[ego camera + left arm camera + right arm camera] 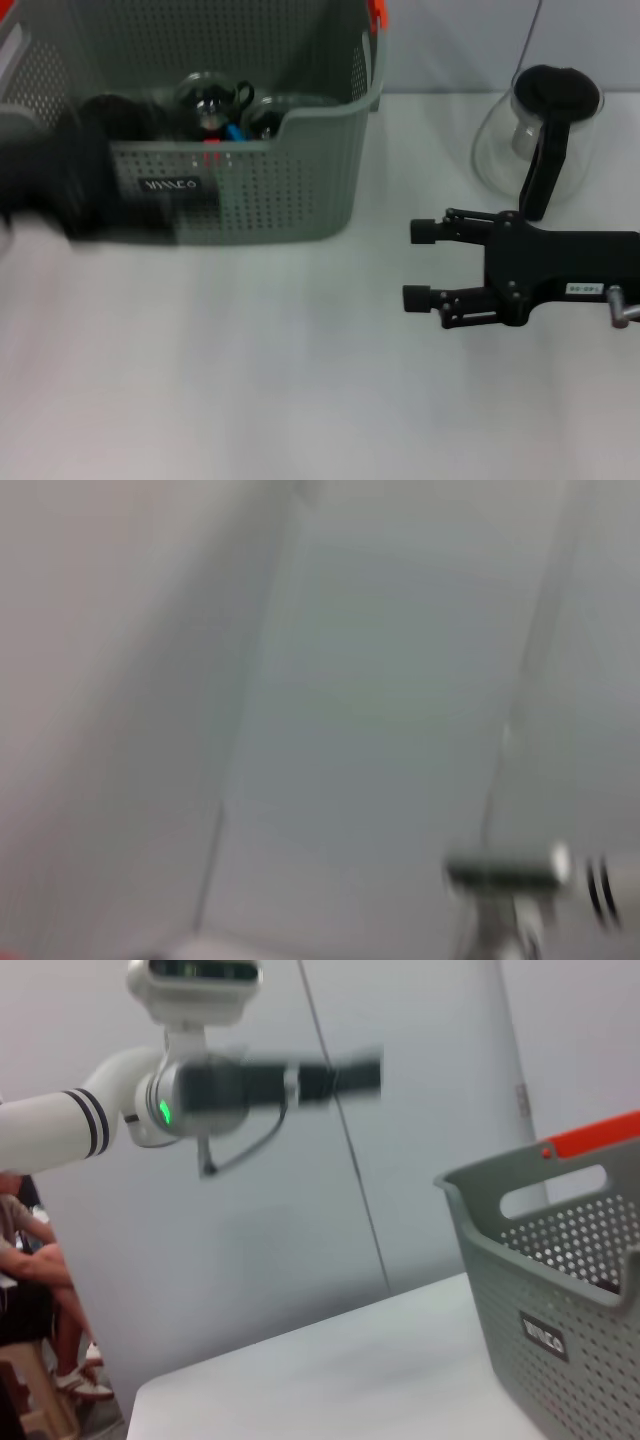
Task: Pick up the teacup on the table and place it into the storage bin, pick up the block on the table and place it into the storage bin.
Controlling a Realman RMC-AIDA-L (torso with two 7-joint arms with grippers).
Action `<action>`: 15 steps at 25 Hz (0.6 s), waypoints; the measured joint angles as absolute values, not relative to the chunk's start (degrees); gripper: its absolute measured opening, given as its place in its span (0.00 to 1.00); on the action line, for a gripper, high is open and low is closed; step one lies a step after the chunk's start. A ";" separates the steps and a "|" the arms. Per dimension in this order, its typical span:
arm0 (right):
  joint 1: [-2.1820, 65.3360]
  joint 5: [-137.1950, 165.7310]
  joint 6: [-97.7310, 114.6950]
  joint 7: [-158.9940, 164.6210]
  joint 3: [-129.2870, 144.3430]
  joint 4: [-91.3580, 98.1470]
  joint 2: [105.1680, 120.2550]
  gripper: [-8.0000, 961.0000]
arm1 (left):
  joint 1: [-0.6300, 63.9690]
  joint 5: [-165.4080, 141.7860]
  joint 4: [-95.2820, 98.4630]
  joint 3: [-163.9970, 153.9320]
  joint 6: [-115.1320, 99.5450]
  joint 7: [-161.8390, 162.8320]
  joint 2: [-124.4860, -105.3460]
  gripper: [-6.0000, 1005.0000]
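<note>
The grey-green perforated storage bin [260,190] stands at the back left of the white table and also shows in the right wrist view [560,1290]. Inside it lie glass pieces, one a teacup [212,100] with a dark handle, and a small blue and red block [230,133] beside it. My left arm [60,180] is a dark motion blur in front of the bin's left corner. The right wrist view shows the left gripper [340,1075] held high and smeared. My right gripper [418,265] hovers open and empty over the table to the right of the bin.
A glass pot [540,130] with a black lid and handle stands at the back right, just behind the right gripper. Orange handle clips [378,12] sit on the bin's rim. A seated person [30,1290] is off to my left, beyond the left arm.
</note>
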State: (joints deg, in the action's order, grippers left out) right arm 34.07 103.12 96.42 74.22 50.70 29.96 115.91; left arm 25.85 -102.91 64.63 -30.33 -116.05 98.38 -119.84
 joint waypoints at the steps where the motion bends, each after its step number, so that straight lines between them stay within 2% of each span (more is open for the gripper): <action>1: 33.99 103.20 96.33 72.73 50.80 29.78 116.20 0.95 | 24.65 -104.28 64.40 -31.58 -115.95 95.81 -120.50 0.82; 2: 33.90 103.27 96.16 70.93 50.91 29.61 116.59 0.95 | 22.93 -106.76 63.54 -32.95 -114.87 91.49 -121.58 0.85; 5: 33.81 103.34 95.40 66.67 51.03 29.46 117.65 0.95 | 20.83 -111.53 60.81 -33.84 -112.08 84.53 -122.90 0.90; 7: 33.95 103.61 94.29 64.83 51.32 29.46 118.43 0.95 | 20.46 -114.32 58.41 -33.86 -109.78 81.60 -123.05 0.94; 11: 35.22 106.16 89.97 62.84 52.62 29.22 119.87 0.95 | 21.02 -119.78 52.53 -33.39 -103.85 78.46 -122.57 0.93; 15: 37.01 106.97 86.88 62.49 54.02 27.10 120.15 0.95 | 21.31 -122.05 50.34 -33.58 -99.31 78.05 -122.53 0.93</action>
